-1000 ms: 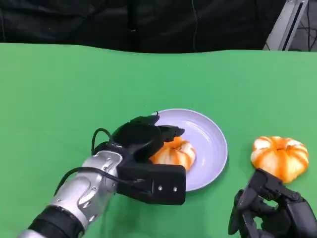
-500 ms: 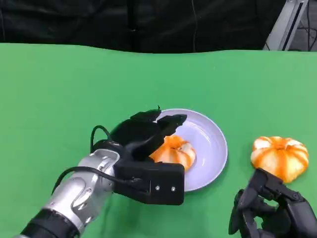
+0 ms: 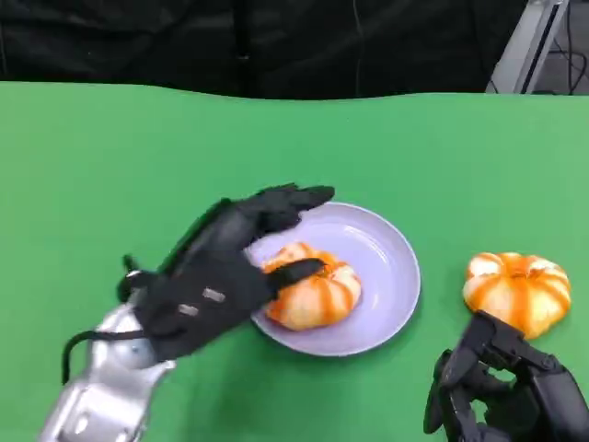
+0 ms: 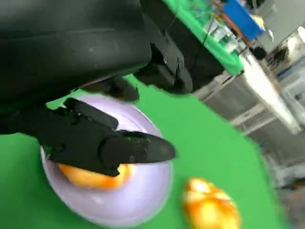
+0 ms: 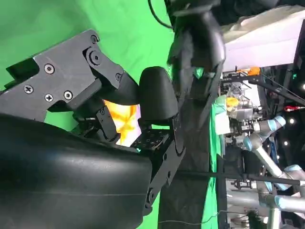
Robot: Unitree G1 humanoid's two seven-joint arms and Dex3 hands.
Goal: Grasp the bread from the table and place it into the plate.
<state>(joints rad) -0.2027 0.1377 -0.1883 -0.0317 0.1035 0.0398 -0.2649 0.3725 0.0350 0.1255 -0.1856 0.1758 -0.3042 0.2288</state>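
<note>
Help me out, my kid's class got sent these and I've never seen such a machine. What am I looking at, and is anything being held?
It is a humanoid robot at a green table. One picture looks down from its head; the other two come from cameras at its wrists. The left hand is spread over a bread lying in the plate, fingers apart, not gripping it. A second bread sits on the table beside the plate. The right hand waits near it, holding nothing.

Green table (image 3: pixel 110 157); black backdrop (image 3: pixel 276 46) behind; metal frame strut (image 3: pixel 529 46) far right corner.
</note>
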